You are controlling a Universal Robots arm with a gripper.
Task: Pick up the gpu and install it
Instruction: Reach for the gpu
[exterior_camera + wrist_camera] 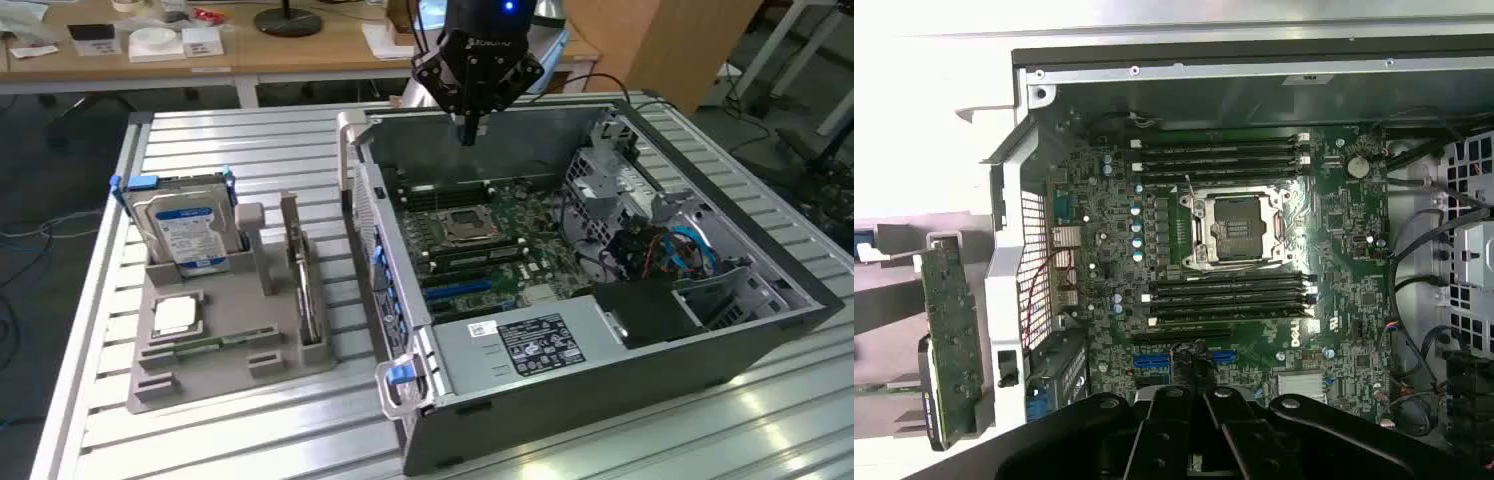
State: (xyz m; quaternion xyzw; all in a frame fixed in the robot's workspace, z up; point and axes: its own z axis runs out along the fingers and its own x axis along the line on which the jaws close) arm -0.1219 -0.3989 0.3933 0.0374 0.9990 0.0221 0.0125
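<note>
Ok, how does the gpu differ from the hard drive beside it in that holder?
The hard drive is a boxy silver block; the gpu is a thin green card. The hard drive shows its blue-labelled face to the exterior view; the gpu stands edge-on there. The hard drive carries blue side rails; the gpu has none. Both stand on edge in the gray holder, outside the computer case.

The motherboard (487,235) was exposed from above inside the computer case (601,400); the exterior view's right was crowded by a drive cage (614,175) and cables (674,250). The gpu (307,290) was hemmed between the hard drive (187,225) and that case.
</note>
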